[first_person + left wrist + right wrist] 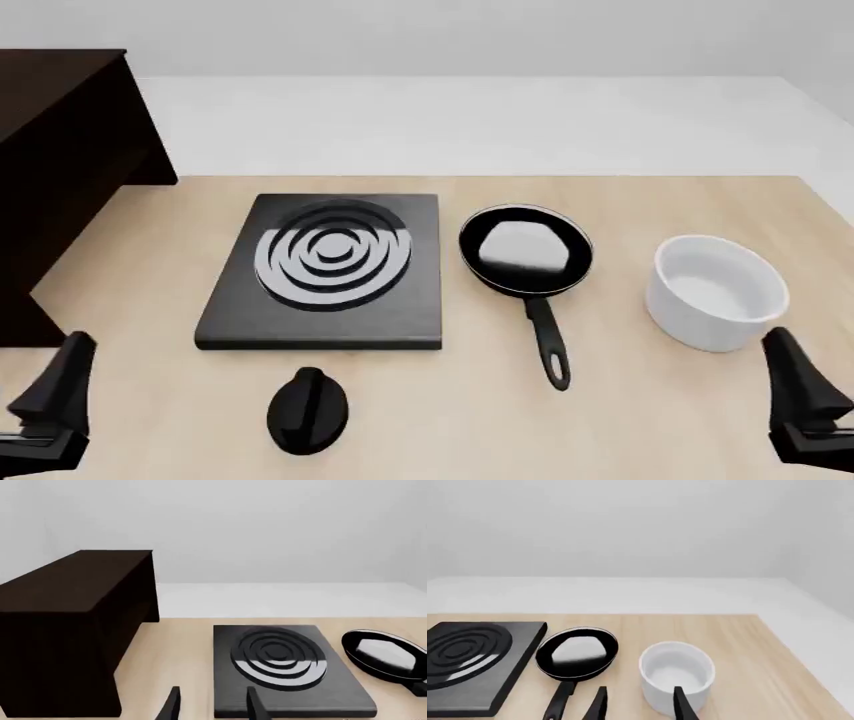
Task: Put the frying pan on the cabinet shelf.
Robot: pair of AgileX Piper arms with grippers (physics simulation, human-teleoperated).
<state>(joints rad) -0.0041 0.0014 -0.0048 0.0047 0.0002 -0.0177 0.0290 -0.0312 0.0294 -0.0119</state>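
The cabinet (60, 160) is seen ahead of the left gripper (47, 415), whose fingers are spread on nothing. The pan (525, 250) lies between stove (327, 270) and pot (715, 290), ahead and inward of the empty, spread right gripper (807, 410). A handle-end grasp could let it tilt; the pot could be knocked.

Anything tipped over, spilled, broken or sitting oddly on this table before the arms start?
Nothing stands out. The frying pan sits flat on the table between the stove plate and the white pot, all upright and apart. The stove's black control knob sits in front of the stove plate. The cabinet stands at far left.
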